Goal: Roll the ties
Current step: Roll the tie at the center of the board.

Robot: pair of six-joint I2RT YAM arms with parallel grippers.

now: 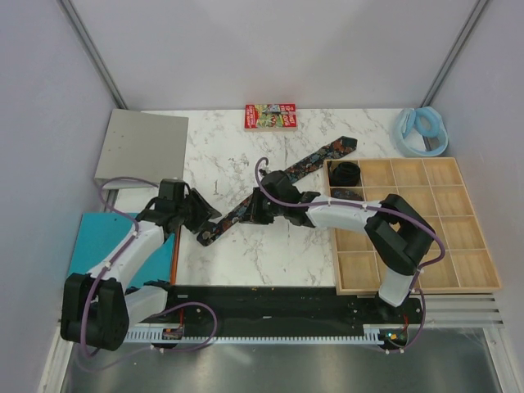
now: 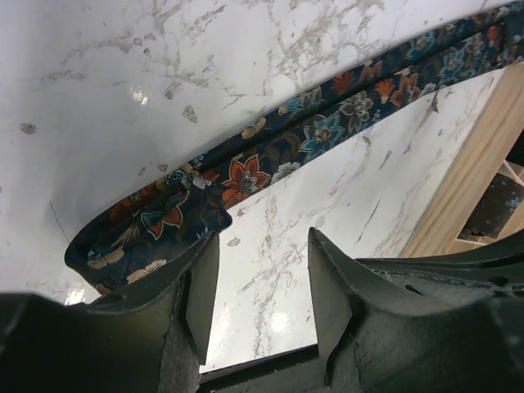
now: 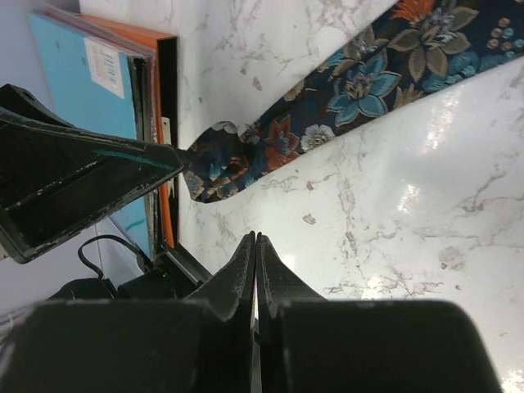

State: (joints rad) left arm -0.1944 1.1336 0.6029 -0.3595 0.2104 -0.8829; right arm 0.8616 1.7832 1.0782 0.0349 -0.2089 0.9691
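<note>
- Top external: a floral-print fabric tie [image 1: 315, 160] lies flat as a narrow strip, diagonal across the marble table [image 1: 237, 155]. The wooden compartment tray [image 1: 407, 173] holds a coiled tie [image 1: 345, 173] in its far-left corner cell.
- Left wrist: the left gripper [image 2: 262, 286] has its fingers spread over bare marble. The tie's folded end lies just beside its left fingertip.
- Right wrist: the right gripper [image 3: 256, 254] has its fingers pressed together and empty, near the tie but not touching it.
</note>
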